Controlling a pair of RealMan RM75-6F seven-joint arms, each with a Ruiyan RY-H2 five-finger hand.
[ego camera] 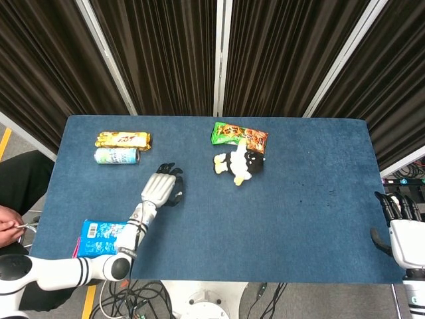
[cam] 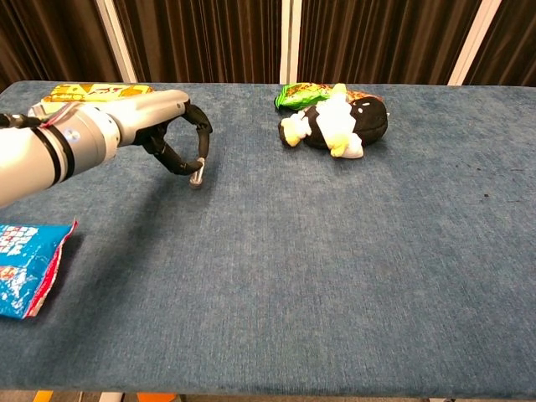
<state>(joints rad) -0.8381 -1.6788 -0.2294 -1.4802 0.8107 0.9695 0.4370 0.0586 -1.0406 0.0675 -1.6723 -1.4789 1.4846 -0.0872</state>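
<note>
Left hand [cam: 159, 126] raised over the tabletop [cam: 335, 251], fingers [cam: 194, 134] curled loosely around a small silver object — can [ego camera: 116, 155] lying just beyond and to their left, long axis crosswise. Right hand [ego camera: 402, 229] far off at the edge, fingers apart, empty.
</note>
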